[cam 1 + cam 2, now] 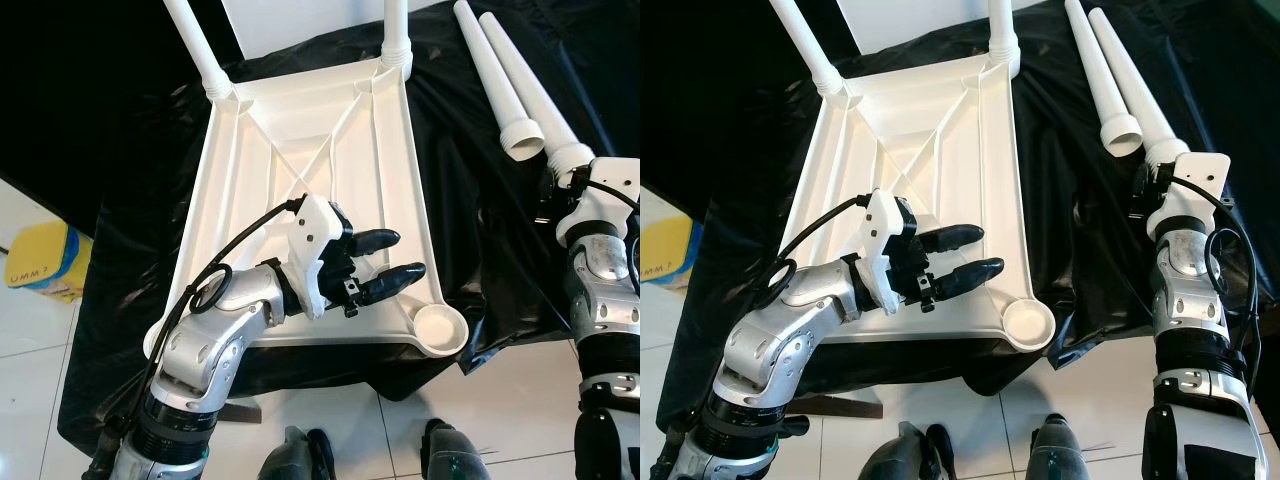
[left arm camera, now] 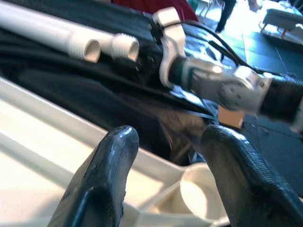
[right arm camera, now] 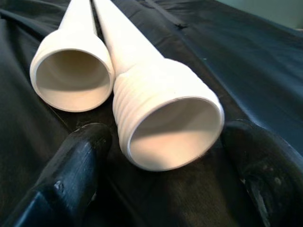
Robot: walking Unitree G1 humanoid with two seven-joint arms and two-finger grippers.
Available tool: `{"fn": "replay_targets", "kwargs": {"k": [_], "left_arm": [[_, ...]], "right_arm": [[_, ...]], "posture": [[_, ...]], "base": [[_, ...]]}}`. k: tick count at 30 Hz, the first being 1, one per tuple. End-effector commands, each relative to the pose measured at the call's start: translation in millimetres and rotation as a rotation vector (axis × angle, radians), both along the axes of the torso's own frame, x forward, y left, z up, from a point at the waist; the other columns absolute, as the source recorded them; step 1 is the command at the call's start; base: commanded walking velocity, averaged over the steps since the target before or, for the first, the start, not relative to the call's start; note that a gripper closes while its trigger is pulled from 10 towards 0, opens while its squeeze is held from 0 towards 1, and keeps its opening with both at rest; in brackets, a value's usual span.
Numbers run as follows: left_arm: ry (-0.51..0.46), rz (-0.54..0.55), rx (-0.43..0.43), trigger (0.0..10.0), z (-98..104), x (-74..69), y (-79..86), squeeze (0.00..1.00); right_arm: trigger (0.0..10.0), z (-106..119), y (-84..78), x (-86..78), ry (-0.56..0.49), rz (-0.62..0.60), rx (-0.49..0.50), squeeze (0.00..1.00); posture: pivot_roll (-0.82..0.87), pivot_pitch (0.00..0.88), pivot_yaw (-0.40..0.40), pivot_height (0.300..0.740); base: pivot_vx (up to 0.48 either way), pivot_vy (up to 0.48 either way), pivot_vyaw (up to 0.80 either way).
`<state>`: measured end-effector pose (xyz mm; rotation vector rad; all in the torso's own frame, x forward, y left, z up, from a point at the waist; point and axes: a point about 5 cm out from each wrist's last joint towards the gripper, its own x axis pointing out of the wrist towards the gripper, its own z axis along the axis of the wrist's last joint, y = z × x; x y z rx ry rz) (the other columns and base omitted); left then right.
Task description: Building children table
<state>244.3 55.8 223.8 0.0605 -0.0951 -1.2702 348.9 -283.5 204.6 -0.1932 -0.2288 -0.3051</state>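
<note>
A white plastic table top lies upside down on a black sheet. Two white legs stand screwed into its far corners. At its near right corner is a round socket with no leg in it. My left gripper hovers open just above the top, a little to the left of that socket, holding nothing. Two loose legs lie side by side on the sheet to the right. My right gripper is open, its fingers on either side of the threaded end of one loose leg.
The black sheet covers the work table under everything and is crumpled near the front edge. A yellow package lies on the white tiles to the left. My feet stand on the tiles just before the sheet.
</note>
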Motion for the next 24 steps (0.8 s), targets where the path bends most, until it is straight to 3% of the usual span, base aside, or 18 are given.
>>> {"fn": "replay_targets", "kwargs": {"k": [1,14,15,18,19,24], "left_arm": [[0.029,0.011,0.014,10.0,-3,-3.6,5.7,0.00],[0.070,0.050,0.044,10.0,0,-9.4,14.6,0.00],[0.075,0.055,0.048,10.0,1,-9.9,15.2,0.00],[0.076,0.056,0.049,10.0,1,-10.1,15.3,0.00],[0.078,0.057,0.050,10.0,1,-10.3,15.3,0.00],[0.076,0.066,0.048,10.0,2,-9.2,13.4,0.00]], "right_arm": [[10.0,-6,4.5,3.4,0.017,0.048,0.015,0.00],[10.0,12,1.4,25.7,0.063,0.201,-0.007,0.00],[6.5,10,1.4,28.1,0.100,0.235,-0.007,0.00],[6.5,9,1.3,28.6,0.114,0.244,-0.005,0.00],[0.0,8,1.1,28.9,0.122,0.251,-0.004,0.00],[0.0,-6,8.6,27.0,0.150,0.335,0.050,0.00]], "posture": [[-0.05,0.293,0.218,0.740],[0.02,0.319,0.246,0.740],[0.02,0.319,0.247,0.740],[0.02,0.318,0.247,0.740],[0.02,0.318,0.247,0.740],[0.01,0.309,0.236,0.740]], "base": [[0.000,0.000,0.00],[0.000,0.000,0.00],[0.000,0.000,0.00],[0.000,0.000,0.00],[0.000,0.000,0.00],[0.000,0.000,0.00]]}}
